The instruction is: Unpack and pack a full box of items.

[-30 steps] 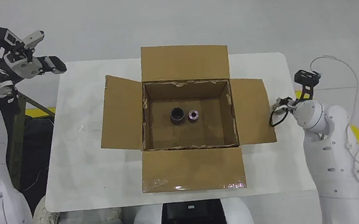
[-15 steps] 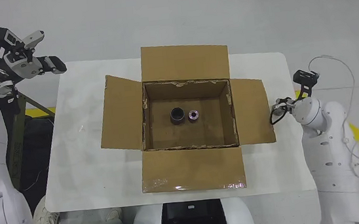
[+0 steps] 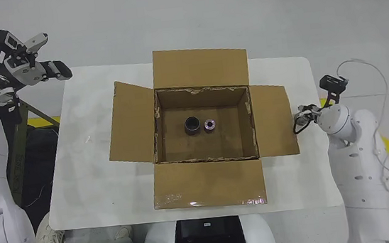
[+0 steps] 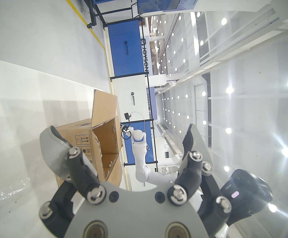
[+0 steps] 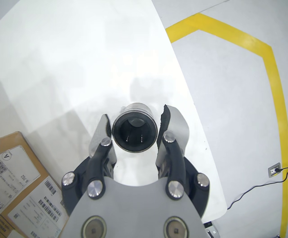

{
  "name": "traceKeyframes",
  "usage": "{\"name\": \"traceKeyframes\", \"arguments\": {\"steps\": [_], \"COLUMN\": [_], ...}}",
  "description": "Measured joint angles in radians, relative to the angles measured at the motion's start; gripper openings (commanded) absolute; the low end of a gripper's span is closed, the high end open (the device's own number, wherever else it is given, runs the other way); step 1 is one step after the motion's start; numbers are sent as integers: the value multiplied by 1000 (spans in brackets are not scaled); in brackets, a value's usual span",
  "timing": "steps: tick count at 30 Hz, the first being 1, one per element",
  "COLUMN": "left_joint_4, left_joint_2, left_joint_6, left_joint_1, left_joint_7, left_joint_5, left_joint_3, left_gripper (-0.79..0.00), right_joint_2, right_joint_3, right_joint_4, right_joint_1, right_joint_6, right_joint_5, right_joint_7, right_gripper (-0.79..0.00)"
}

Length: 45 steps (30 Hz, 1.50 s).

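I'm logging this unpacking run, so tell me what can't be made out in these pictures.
1. Top view: the dark ring and the small ring in the cardboard box are too small to identify.
2. Left wrist view: the box's inside is hidden by its own wall.
3. Right wrist view: the metal cylinder between the open right fingers hides its own far end; the box's label is cut off by the edge.

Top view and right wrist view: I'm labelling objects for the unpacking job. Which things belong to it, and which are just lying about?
Job: cardboard box; dark ring and small purple part inside it; metal cylinder at the right gripper, over the white table.
Lying about: yellow floor line; black cable on the floor.
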Motion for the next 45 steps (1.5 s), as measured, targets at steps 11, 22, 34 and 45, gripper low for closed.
{"name": "traceKeyframes", "arguments": {"steps": [11, 22, 34, 45], "left_joint_4": [0, 0, 0, 0], "left_joint_2": [0, 0, 0, 0], "left_joint_6": [0, 0, 0, 0], "left_joint_1": [0, 0, 0, 0], "left_joint_7": [0, 0, 0, 0], "left_joint_5": [0, 0, 0, 0], "left_joint_3": [0, 0, 0, 0], "left_gripper": [0, 0, 0, 0], "right_joint_2": [2, 0, -1, 3], "right_joint_3": [9, 22, -14, -121], "right_joint_4": [-90, -358, -502, -662], "right_joint_1": [-35, -150, -201, -306], "right_joint_6": [46, 91, 9, -124], "right_joint_5": [4, 18, 44, -35], "right_joint_7": [-26, -102, -189, -230], "right_gripper": [-219, -163, -95, -55]}}
